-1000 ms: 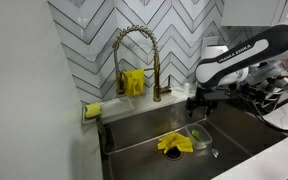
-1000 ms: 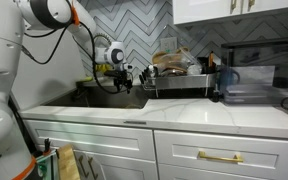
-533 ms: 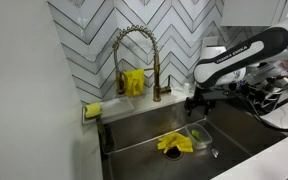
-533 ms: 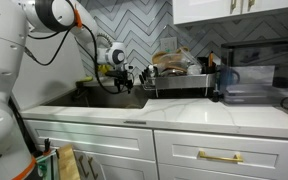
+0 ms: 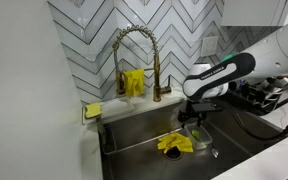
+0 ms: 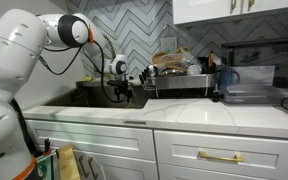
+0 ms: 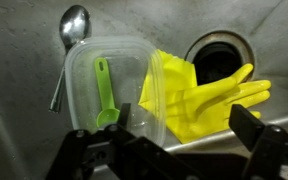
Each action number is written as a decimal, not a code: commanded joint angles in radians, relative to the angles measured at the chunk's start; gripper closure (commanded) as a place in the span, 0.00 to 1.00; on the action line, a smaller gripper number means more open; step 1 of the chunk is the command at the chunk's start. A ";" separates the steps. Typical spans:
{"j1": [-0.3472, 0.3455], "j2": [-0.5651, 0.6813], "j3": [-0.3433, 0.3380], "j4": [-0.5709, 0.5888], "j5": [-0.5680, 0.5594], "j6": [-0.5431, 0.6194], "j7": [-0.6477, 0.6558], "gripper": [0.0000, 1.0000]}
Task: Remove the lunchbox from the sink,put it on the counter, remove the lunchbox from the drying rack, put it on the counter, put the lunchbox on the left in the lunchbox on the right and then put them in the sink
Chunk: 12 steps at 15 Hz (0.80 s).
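Note:
A clear lunchbox (image 7: 109, 75) lies on the floor of the steel sink (image 7: 19, 70), with a green utensil (image 7: 103, 92) inside it. In an exterior view the lunchbox (image 5: 200, 136) sits at the sink's (image 5: 139, 135) right side, next to a yellow glove (image 5: 174, 144). My gripper (image 5: 193, 113) hangs open just above it. In the wrist view the gripper (image 7: 184, 122) straddles the box's right rim and the glove (image 7: 199, 95). The silver drying rack (image 6: 179, 82) stands on the white counter (image 6: 204, 117); I cannot make out a lunchbox in it.
A metal spoon (image 7: 72, 30) lies beside the box, and the round drain (image 7: 220, 55) is partly under the glove. A brass spring faucet (image 5: 134, 55) rises behind the sink, with a yellow sponge (image 5: 92, 110) at its back left corner. The chevron tiled wall stands close behind.
The arm has lowered into the sink, bringing the gripper down over the lunchbox. The jaws stayed open; nothing in the sink has moved.

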 commanded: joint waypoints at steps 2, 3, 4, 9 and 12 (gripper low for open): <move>0.051 0.108 -0.044 0.121 -0.013 -0.022 0.023 0.00; 0.051 0.129 -0.042 0.143 -0.006 -0.016 0.010 0.00; 0.057 0.150 -0.044 0.167 -0.006 -0.021 0.008 0.00; 0.071 0.225 -0.064 0.253 -0.007 -0.063 0.025 0.18; 0.080 0.257 -0.074 0.298 -0.011 -0.100 0.019 0.44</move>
